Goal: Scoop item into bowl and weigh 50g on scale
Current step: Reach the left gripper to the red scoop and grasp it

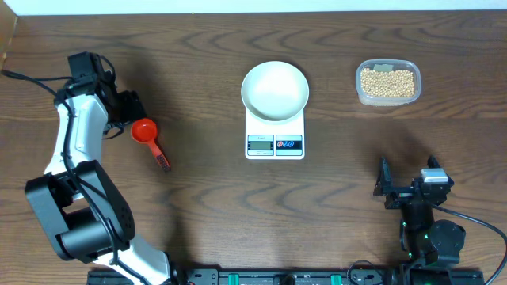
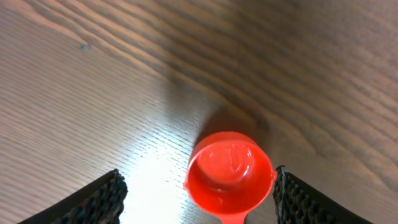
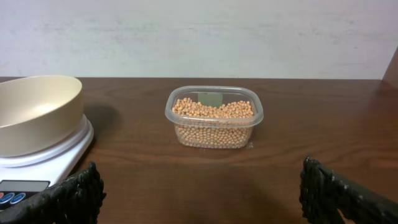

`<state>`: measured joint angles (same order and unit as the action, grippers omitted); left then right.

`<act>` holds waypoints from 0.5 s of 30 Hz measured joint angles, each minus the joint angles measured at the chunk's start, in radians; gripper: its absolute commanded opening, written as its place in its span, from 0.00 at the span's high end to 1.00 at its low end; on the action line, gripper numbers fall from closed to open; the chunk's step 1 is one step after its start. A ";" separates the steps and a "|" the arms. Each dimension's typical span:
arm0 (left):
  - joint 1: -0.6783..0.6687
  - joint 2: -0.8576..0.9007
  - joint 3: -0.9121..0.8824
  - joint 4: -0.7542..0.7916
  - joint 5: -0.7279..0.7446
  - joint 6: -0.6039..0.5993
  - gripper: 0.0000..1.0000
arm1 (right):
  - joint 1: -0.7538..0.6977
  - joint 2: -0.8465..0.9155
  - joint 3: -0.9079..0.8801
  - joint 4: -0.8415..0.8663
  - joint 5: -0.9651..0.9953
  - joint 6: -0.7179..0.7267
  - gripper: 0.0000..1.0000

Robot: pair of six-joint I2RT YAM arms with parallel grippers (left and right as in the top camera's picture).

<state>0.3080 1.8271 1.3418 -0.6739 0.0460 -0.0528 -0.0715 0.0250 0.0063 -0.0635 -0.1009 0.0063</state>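
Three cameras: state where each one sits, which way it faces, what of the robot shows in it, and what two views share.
Overhead: above the table, facing straight down on bowl, scale, bean tub, red scoop; left arm and right arm show.
Left wrist: on the left arm, faces down on the scoop; left pincer fingers flank it.
Right wrist: low, facing level across at the tub, bowl and scale left; open right pincer fingers at bottom corners.
Shared: overhead and left wrist both show the scoop.
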 measured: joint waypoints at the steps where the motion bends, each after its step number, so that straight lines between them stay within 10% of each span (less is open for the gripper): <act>1: -0.002 0.000 -0.014 0.003 0.000 0.000 0.22 | 0.000 0.000 0.000 0.000 0.000 0.000 0.01; 15: 0.012 0.057 -0.092 0.111 0.006 0.007 0.63 | 0.000 0.000 0.000 0.000 0.000 0.000 0.01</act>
<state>0.3199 1.8839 1.2495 -0.5625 0.0517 -0.0460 -0.0715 0.0250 0.0063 -0.0635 -0.1009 0.0063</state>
